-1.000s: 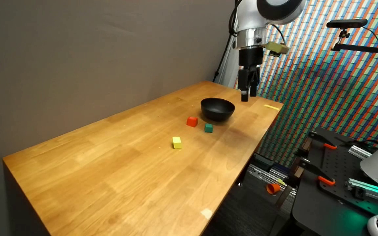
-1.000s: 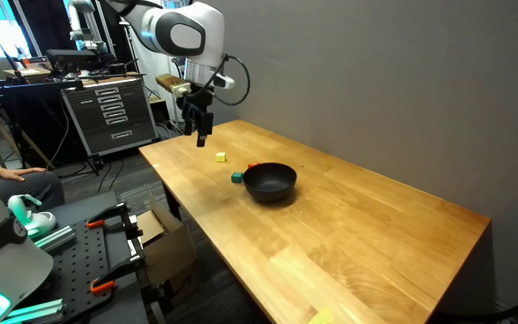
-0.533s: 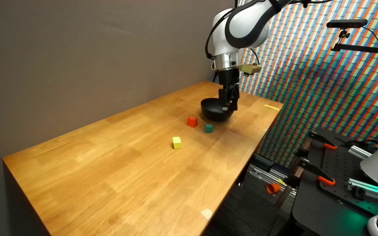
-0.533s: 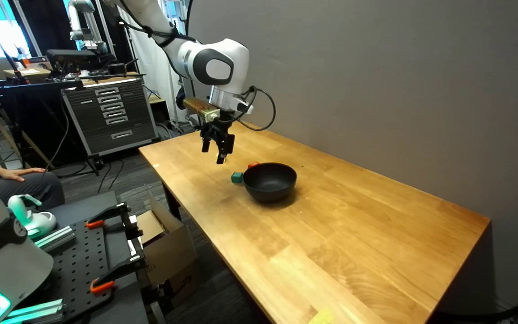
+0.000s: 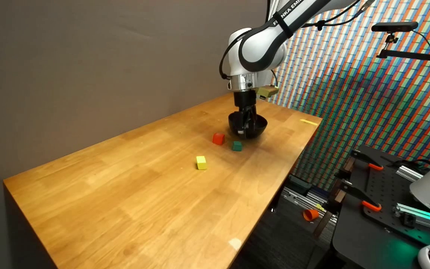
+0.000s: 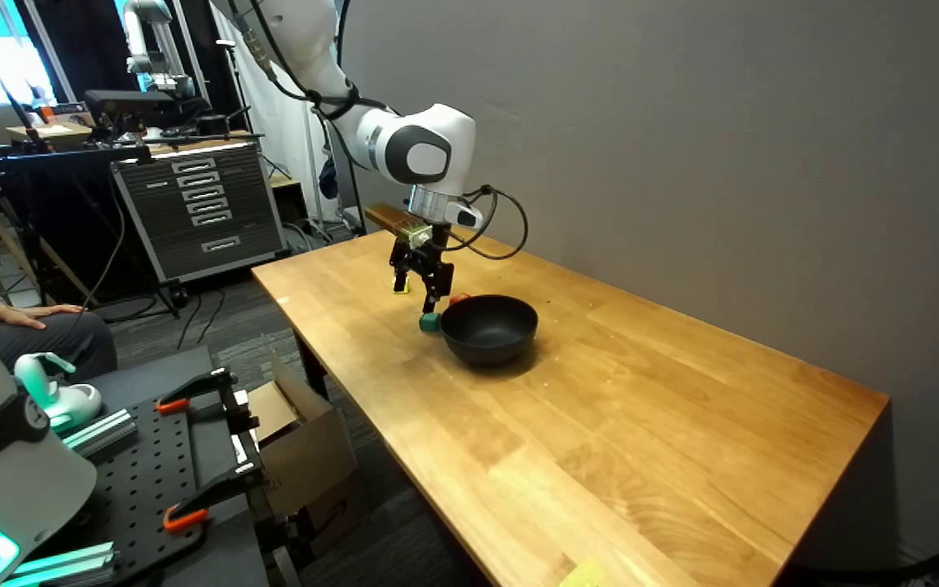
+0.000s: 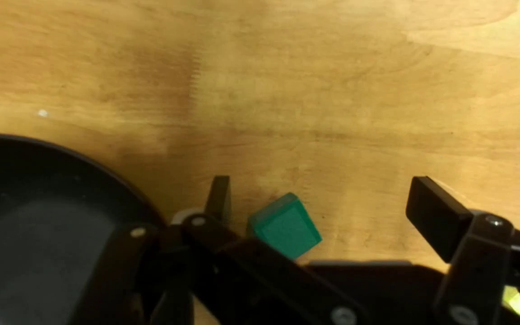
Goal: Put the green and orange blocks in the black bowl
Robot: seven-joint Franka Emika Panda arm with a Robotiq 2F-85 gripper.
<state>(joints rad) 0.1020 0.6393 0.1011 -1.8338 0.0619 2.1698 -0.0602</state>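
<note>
Beside black bowl (image 7: 45, 234): green block (image 7: 288, 229); tool (image 7: 323, 202) near, jaws wide apart.

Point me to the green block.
In the wrist view, the green block shows between the jaws of the open gripper, right of the black bowl. In an exterior view, it lies on the table, right of the orange block.
</note>
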